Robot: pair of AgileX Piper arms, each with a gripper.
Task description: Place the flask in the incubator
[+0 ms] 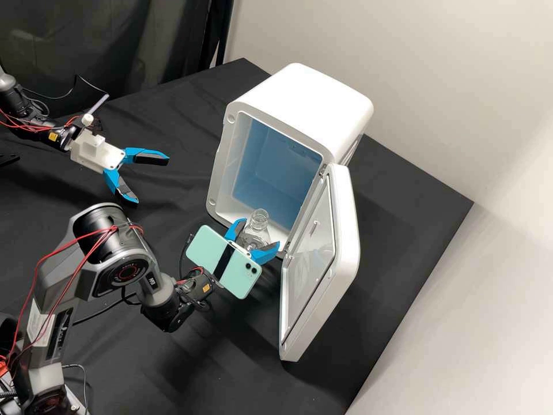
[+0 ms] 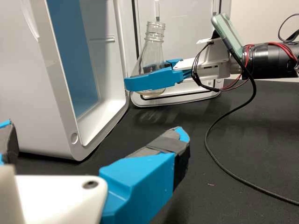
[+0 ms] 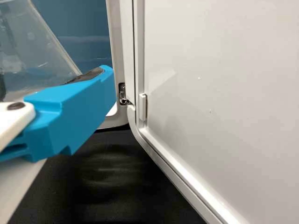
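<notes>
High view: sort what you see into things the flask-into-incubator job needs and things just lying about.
Needed: flask, right gripper shut on it, incubator, its open door.
Lying about: left gripper, open and apart. The green phone behind the right gripper is clipped on as its camera.

Dark grey arms [image 1: 106, 256], red cables [image 1: 36, 270], white grippers [image 1: 151, 178], bright blue fingers [image 1: 141, 154].

High view overlooks the bench [image 1: 403, 190]; both wrist views closely face the incubator [image 2: 28, 93].
</notes>
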